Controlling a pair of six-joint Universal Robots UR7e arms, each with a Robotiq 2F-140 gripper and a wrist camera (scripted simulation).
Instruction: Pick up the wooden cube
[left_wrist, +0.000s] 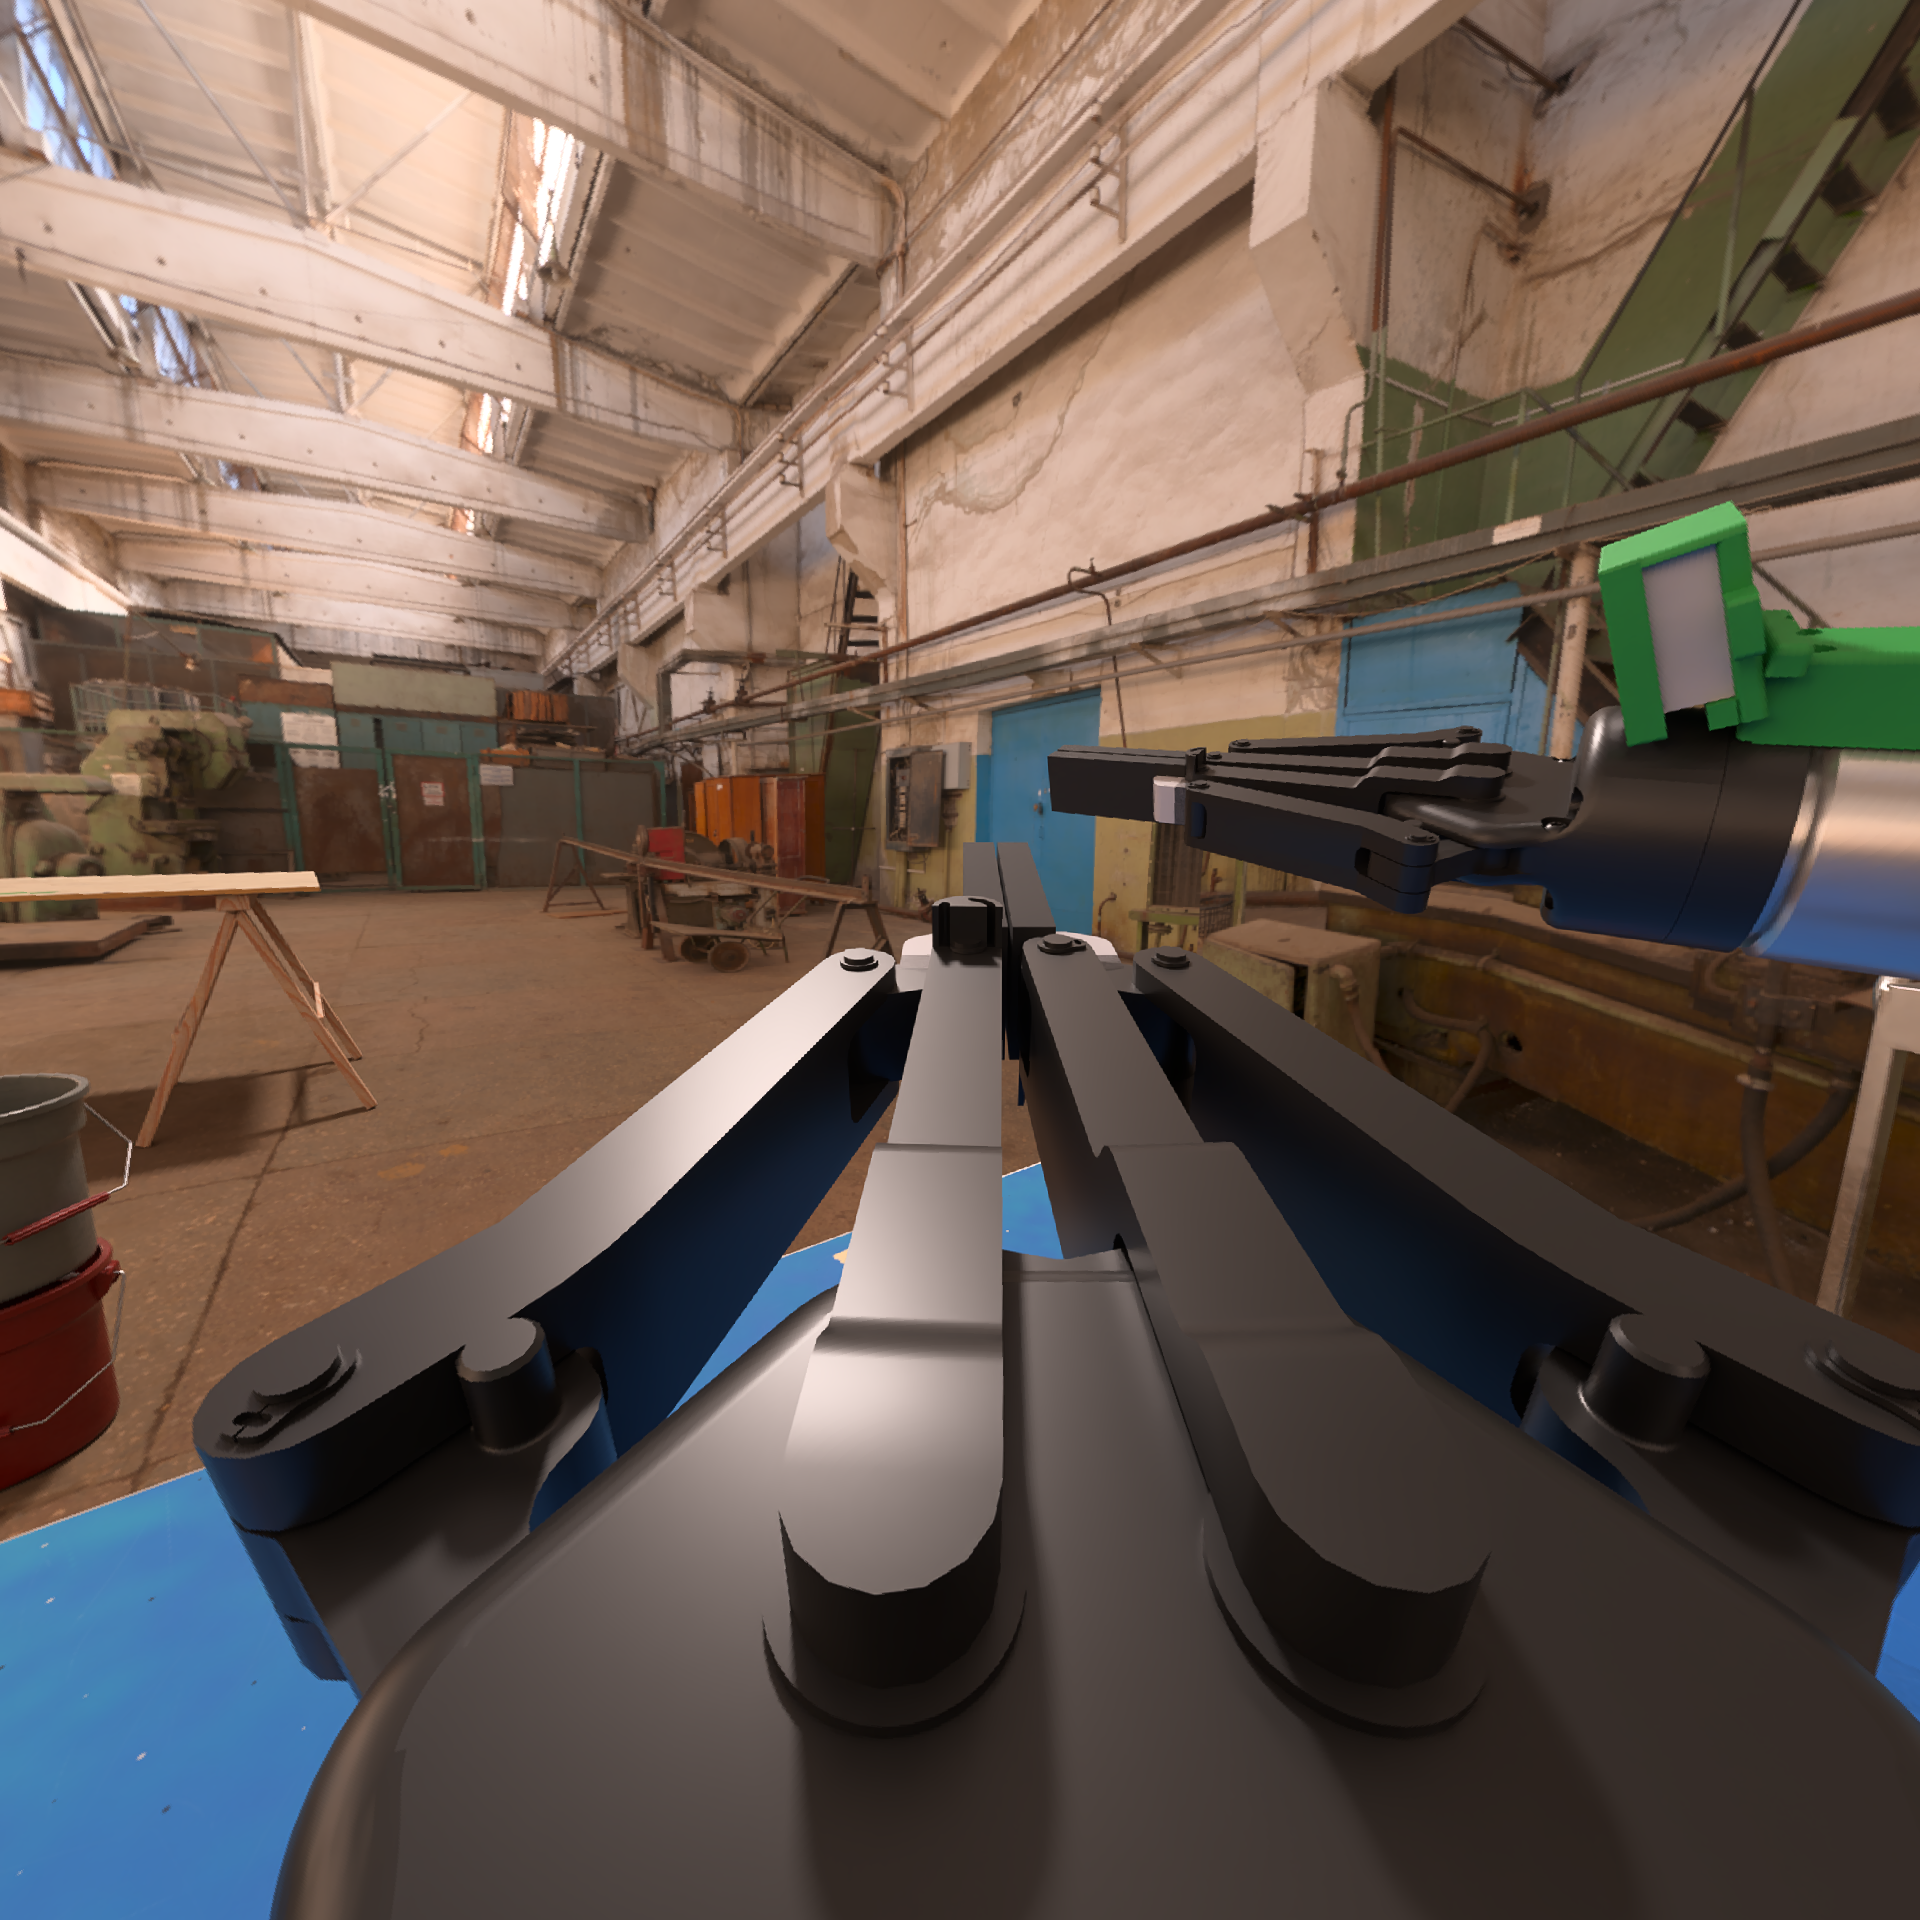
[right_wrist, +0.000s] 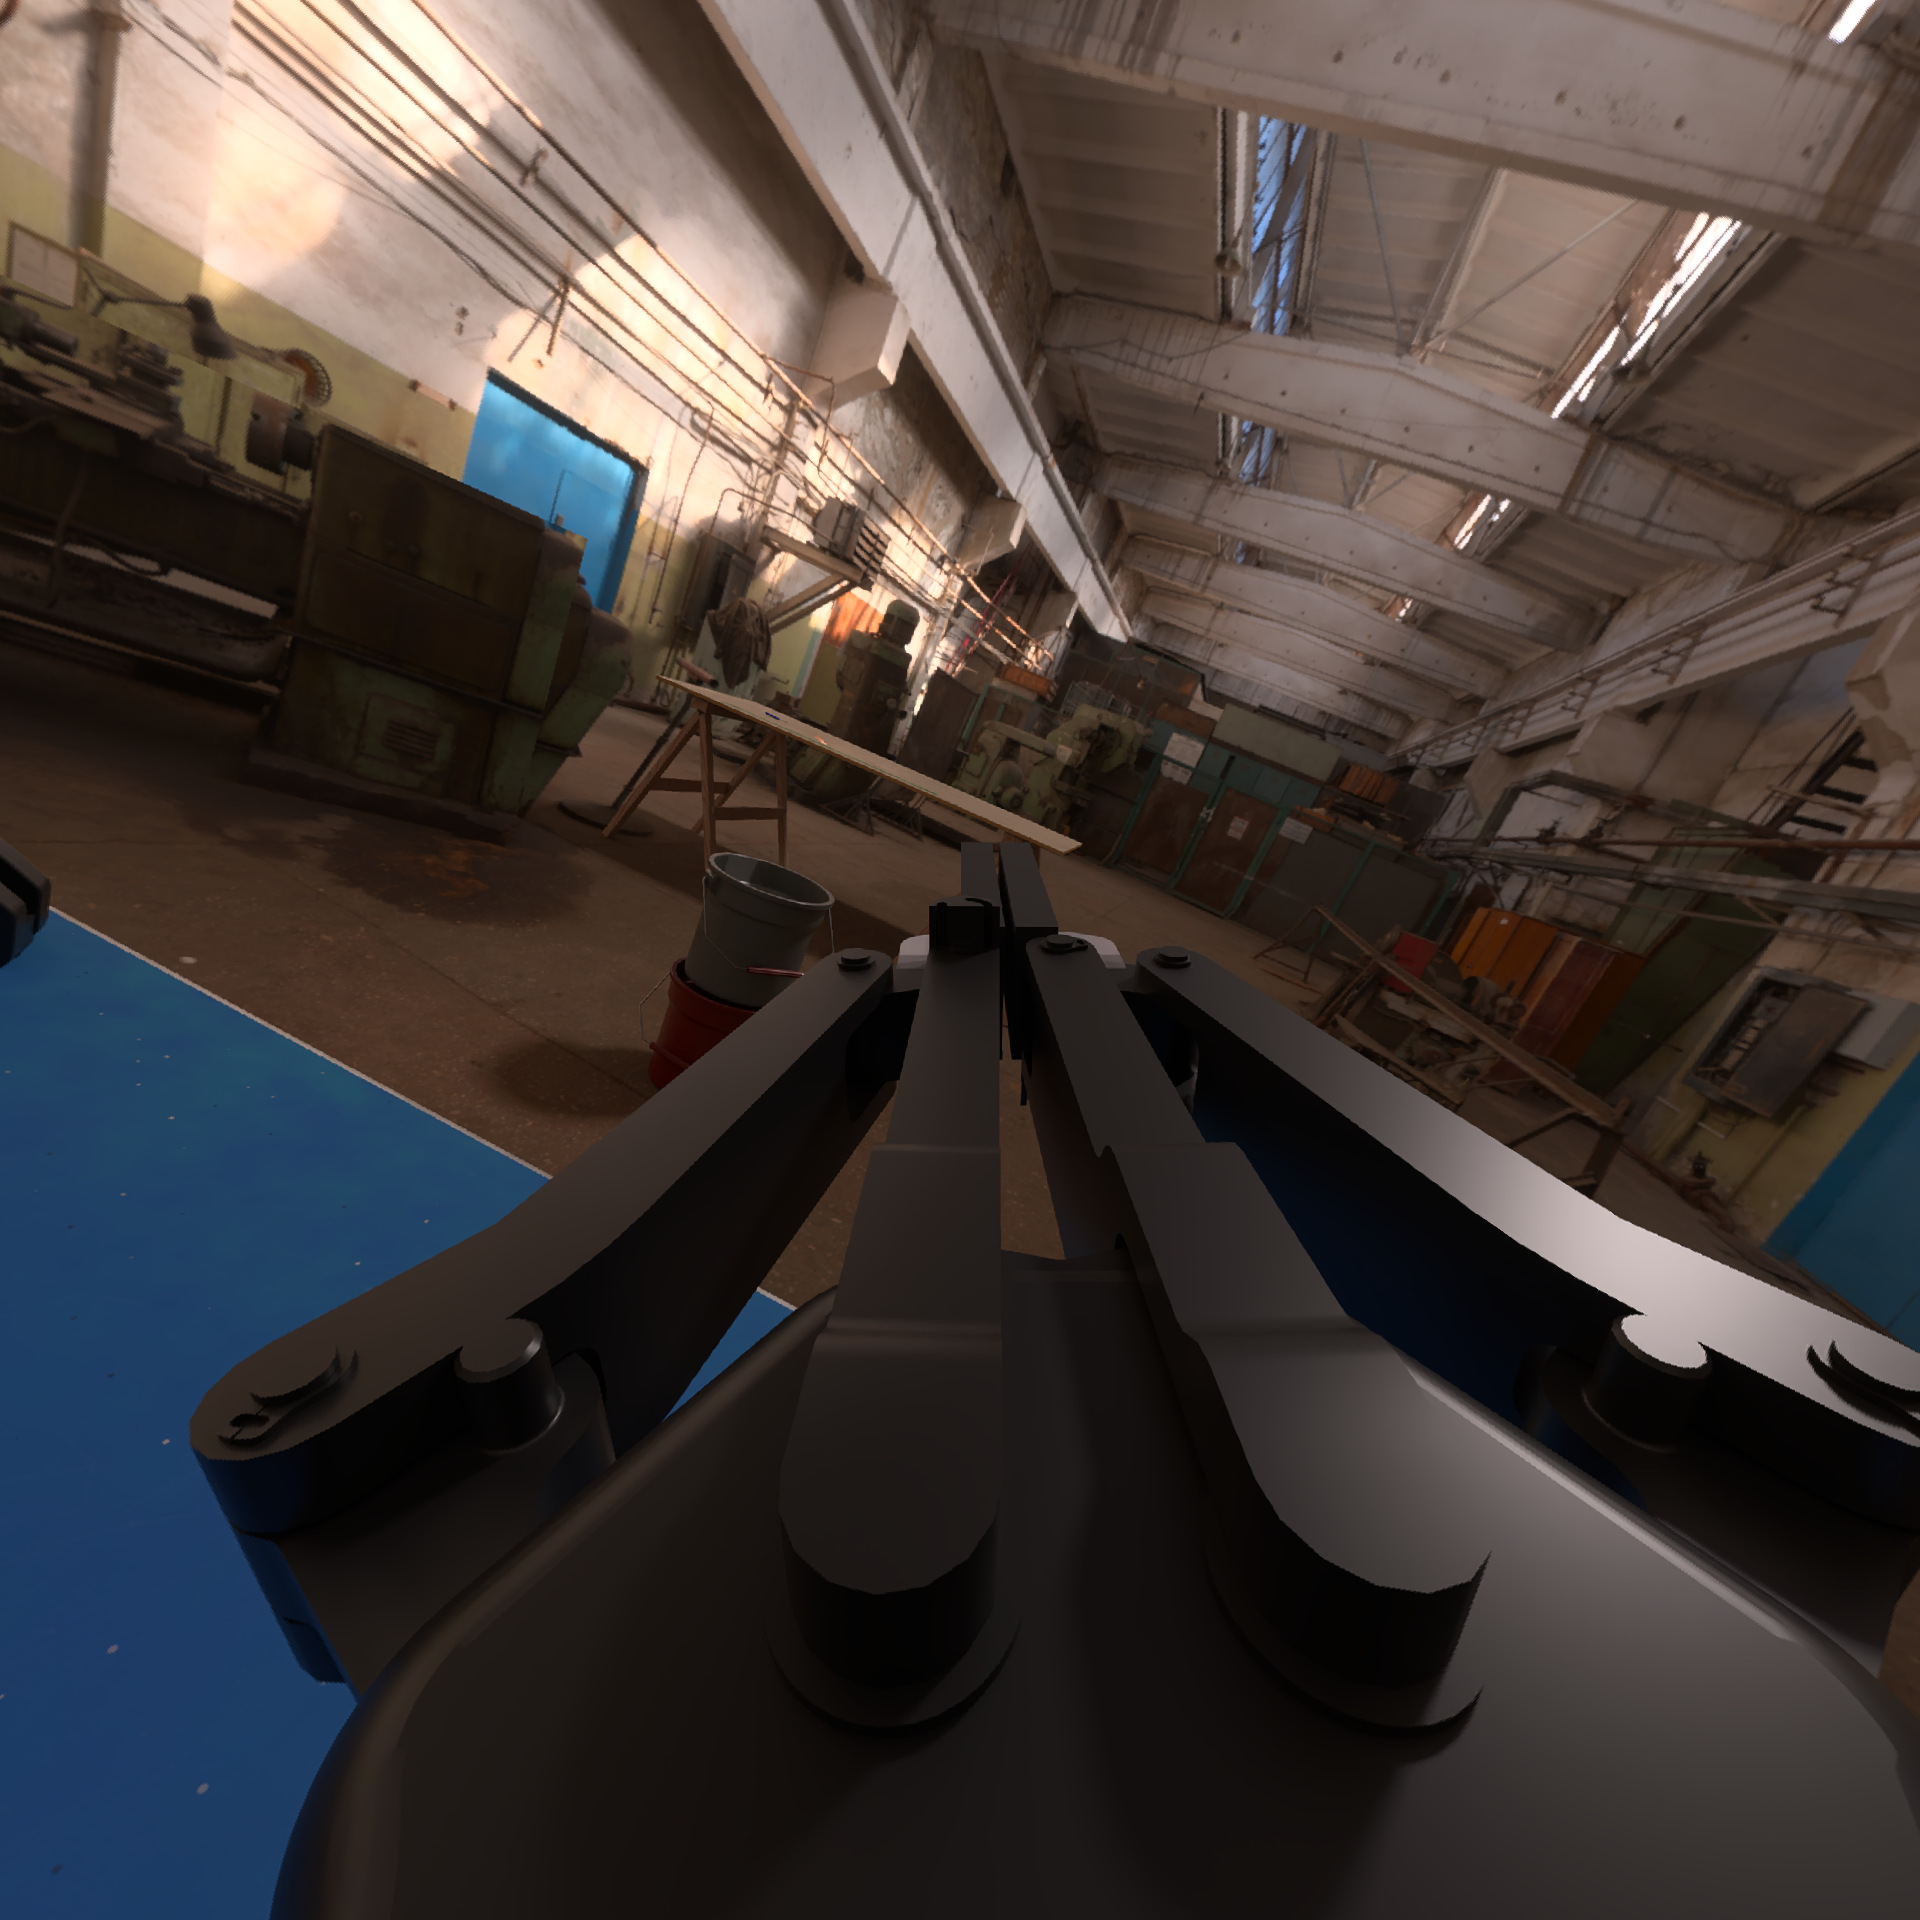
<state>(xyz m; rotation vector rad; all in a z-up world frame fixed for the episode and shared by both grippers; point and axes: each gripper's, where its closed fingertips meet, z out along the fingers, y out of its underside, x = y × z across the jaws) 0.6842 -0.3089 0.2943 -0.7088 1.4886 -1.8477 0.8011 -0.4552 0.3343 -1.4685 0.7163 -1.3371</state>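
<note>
No wooden cube shows clearly in either view. A tan sliver (right_wrist: 1908, 1652) at the right edge of the right wrist view, behind the gripper body, cannot be identified. My left gripper (left_wrist: 1003, 883) is shut and empty, its fingers pressed together, held level above the blue table (left_wrist: 125, 1714). My right gripper (right_wrist: 1003, 883) is also shut and empty above the blue table (right_wrist: 156, 1299). The right gripper also shows in the left wrist view (left_wrist: 1081, 784), pointing left, with a green camera mount (left_wrist: 1683, 623) on its wrist.
A grey bucket stacked on a red bucket (left_wrist: 42, 1247) stands on the floor beyond the table edge and also shows in the right wrist view (right_wrist: 753, 935). A plank on trestles (left_wrist: 208, 894) and old machines (right_wrist: 395, 623) stand farther off in the hall.
</note>
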